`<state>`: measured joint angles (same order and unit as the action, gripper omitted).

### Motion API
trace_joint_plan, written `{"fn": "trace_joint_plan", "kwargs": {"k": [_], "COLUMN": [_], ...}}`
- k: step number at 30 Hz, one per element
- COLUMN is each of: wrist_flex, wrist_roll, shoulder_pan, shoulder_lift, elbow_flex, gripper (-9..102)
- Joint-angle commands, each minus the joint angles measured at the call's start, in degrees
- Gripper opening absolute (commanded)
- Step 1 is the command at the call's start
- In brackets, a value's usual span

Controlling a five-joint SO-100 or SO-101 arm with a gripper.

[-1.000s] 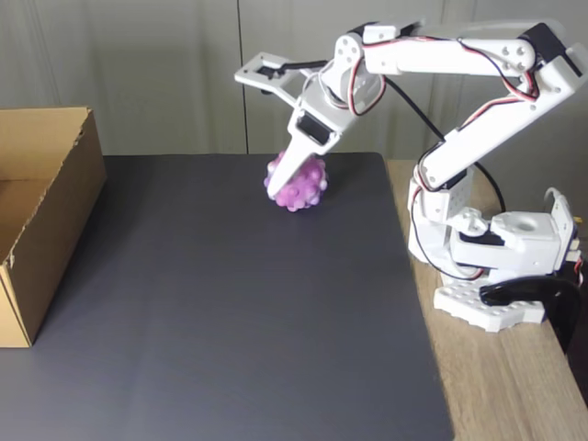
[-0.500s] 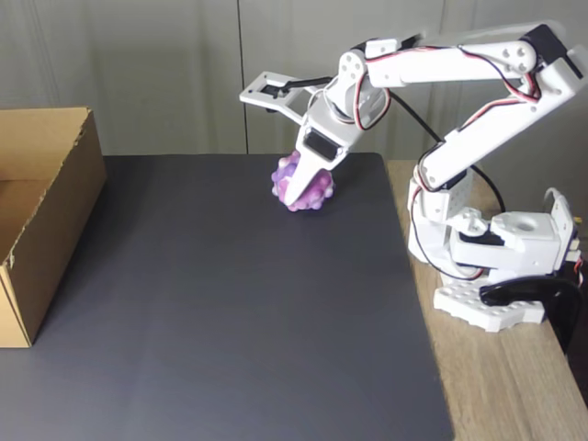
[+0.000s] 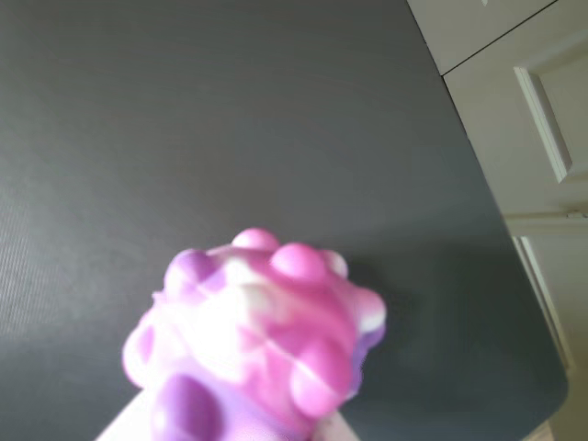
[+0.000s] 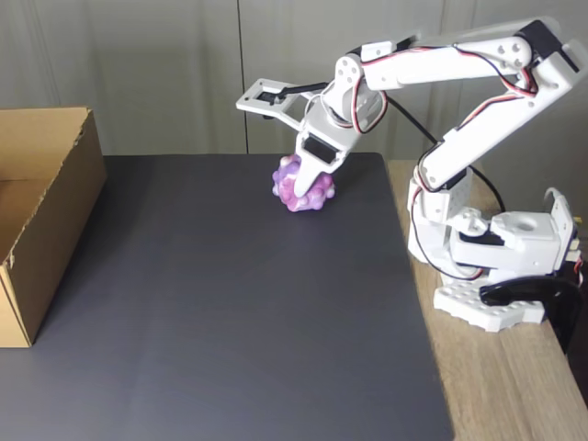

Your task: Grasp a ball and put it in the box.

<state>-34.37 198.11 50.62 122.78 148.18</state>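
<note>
The knobbly pink-and-purple ball (image 4: pixel 312 191) sits at the far middle of the dark mat, under the arm's wrist. My white gripper (image 4: pixel 300 198) points almost level and is shut on the ball, with one finger (image 4: pixel 306 179) crossing its front. In the wrist view the ball (image 3: pixel 262 335) is very near, blurred, at the lower middle, over the mat. Whether the ball touches the mat cannot be told. The brown cardboard box (image 4: pixel 57 197) stands at the left edge with its top open, far from the gripper.
A dark grey mat (image 4: pixel 230 312) covers most of the table. The arm's white base (image 4: pixel 496 266) with cables stands on bare wood (image 4: pixel 501 386) at the right. Behind the mat runs a grey panelled wall (image 4: pixel 165 73).
The gripper has closed with the ball between its fingers. The box has not moved.
</note>
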Motion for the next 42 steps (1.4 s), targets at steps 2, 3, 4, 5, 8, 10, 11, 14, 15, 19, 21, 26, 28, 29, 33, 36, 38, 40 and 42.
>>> {"fn": "trace_joint_plan", "kwargs": {"k": [2,3,4,5,8,10,11,14,15,19,21,26,28,29,33,36,38,40,42], "wrist_flex": [0.3,0.3,0.3,0.1,-0.9,-2.0,-2.6,-4.7,-5.4,-8.6,-9.9,-12.4,-12.7,-13.1,-13.3,-13.4,-13.4,-13.4,-13.3], "wrist_roll": [0.2,0.1,-0.2,-0.4,-1.1,-1.7,-2.2,-2.5,-2.6,-3.7,-4.1,-5.1,-5.4,-5.5,-6.0,-6.1,-6.2,-6.2,-6.0], "shoulder_pan": [-1.7,-2.0,-2.4,-2.8,-3.7,-4.2,-4.5,-5.2,-5.4,-6.6,-7.6,-11.3,-13.4,-14.4,-18.6,-21.3,-22.8,-24.1,-25.4], "shoulder_lift": [0.0,0.2,0.4,0.6,1.3,1.9,2.4,3.7,4.1,4.9,4.7,3.6,3.1,2.5,-1.1,-5.1,-8.2,-11.2,-14.3], "elbow_flex": [-0.5,-0.7,-0.8,-1.1,-2.4,-3.7,-4.6,-7.3,-8.4,-14.4,-17.8,-26.7,-30.1,-32.2,-41.4,-49.5,-54.9,-60.3,-65.6], "gripper": [8,6,5,4,4,5,5,7,7,8,8,8,8,8,7,7,7,7,7]}}
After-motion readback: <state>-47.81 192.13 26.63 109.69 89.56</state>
